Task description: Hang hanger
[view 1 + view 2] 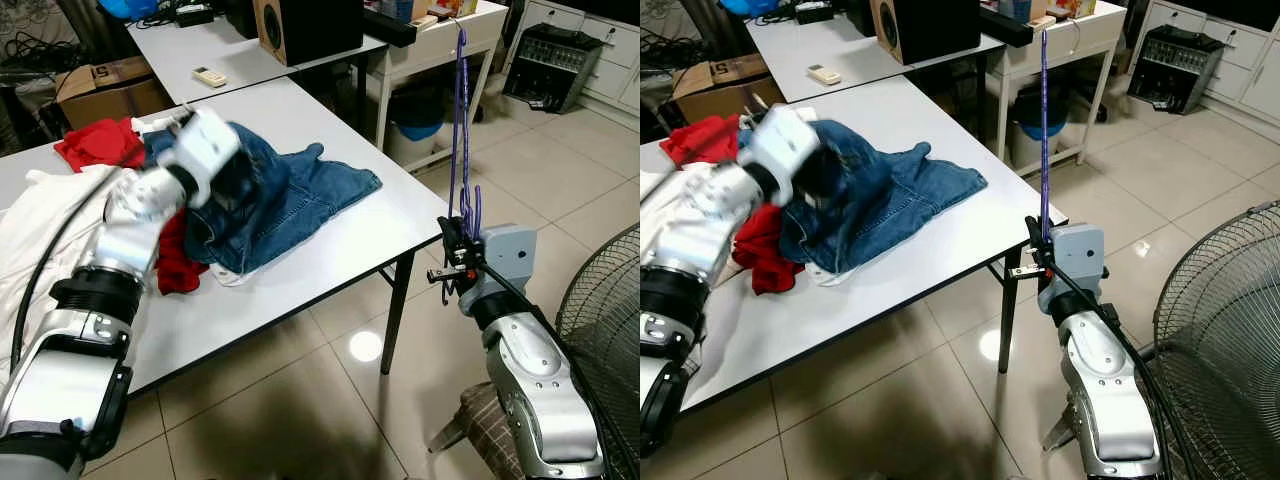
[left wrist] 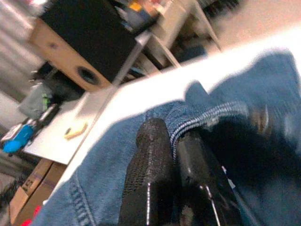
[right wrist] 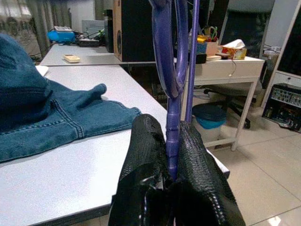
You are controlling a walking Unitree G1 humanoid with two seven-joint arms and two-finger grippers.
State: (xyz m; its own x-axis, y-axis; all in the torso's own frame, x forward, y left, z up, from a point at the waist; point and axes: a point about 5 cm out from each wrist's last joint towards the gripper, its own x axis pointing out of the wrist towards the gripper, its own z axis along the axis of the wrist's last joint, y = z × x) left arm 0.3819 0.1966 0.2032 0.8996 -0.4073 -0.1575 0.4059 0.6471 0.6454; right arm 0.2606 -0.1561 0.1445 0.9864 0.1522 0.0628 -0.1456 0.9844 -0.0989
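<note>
A purple hanger (image 1: 460, 130) stands upright off the white table's right edge, its lower end pinched in my right gripper (image 1: 458, 250), which is shut on it (image 3: 171, 150). Blue jeans (image 1: 300, 195) lie crumpled on the table (image 1: 330, 270). My left gripper (image 1: 235, 185) is raised over the jeans' left part. In the left wrist view it (image 2: 174, 141) is shut on a seamed fold of the denim (image 2: 207, 117). The left arm looks blurred.
A red cloth (image 1: 100, 145) and a white cloth (image 1: 40, 215) lie left of the jeans. A floor fan (image 1: 600, 300) stands close on my right. Behind are a second table with a speaker (image 1: 300, 25), a cardboard box (image 1: 105, 90) and a white desk (image 1: 440, 40).
</note>
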